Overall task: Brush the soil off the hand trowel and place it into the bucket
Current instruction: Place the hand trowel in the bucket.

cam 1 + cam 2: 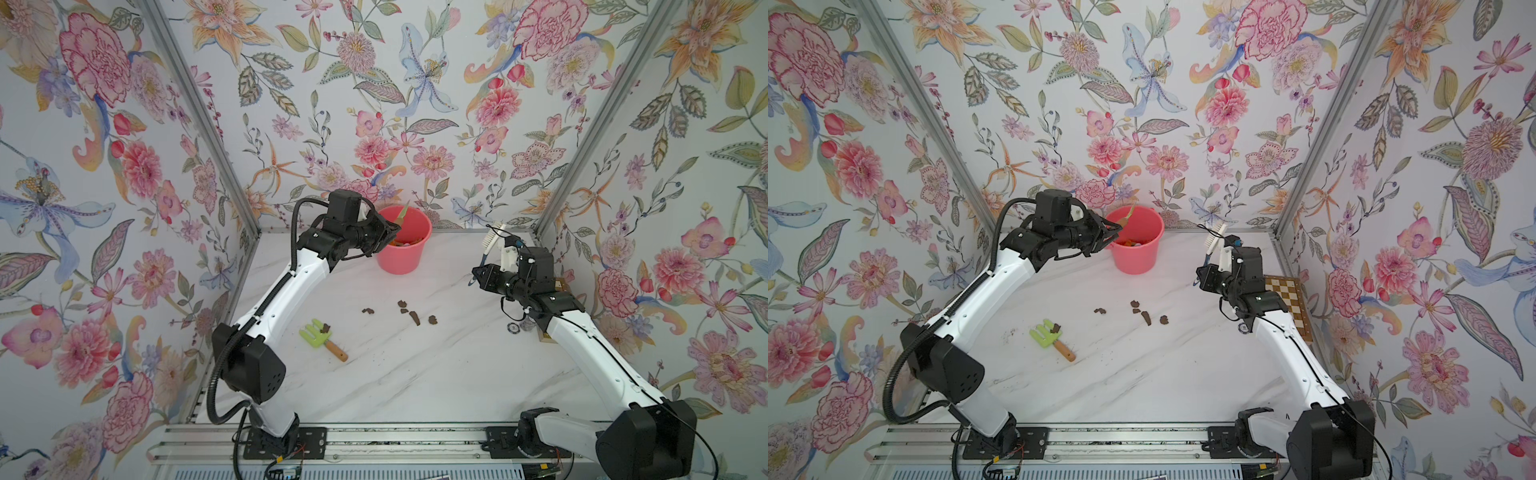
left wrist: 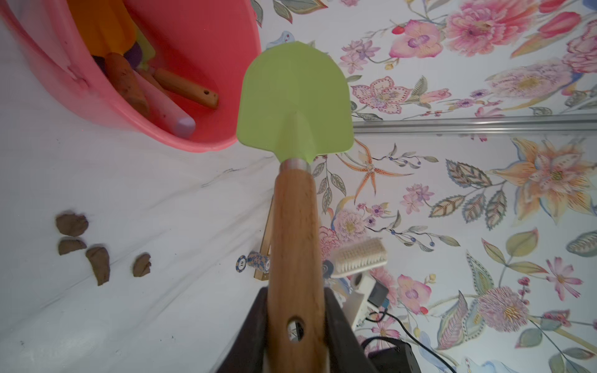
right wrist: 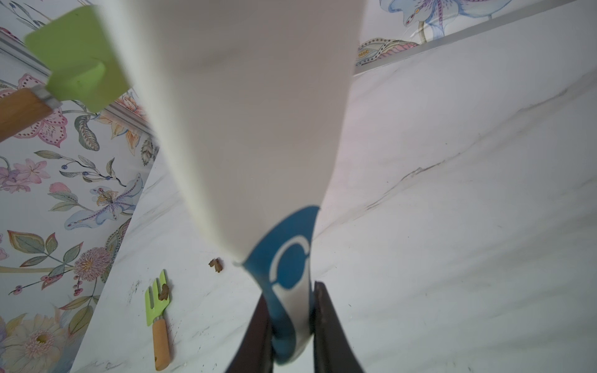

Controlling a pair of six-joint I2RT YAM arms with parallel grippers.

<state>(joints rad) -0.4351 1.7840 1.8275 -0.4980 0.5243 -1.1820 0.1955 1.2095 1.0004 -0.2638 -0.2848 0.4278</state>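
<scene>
My left gripper is shut on the wooden handle of the hand trowel. Its green blade shows no soil on the face in the left wrist view. In both top views the blade stands up toward the far rim of the coral bucket. Soil lies as several brown lumps on the table's middle. My right gripper is shut on the blue handle of a white brush, held up to the right of the bucket.
A green hand rake with a wooden handle lies at the left, a soil lump on its tines. Other tools lie in the bucket. A chessboard and a poker chip stack sit by the right wall.
</scene>
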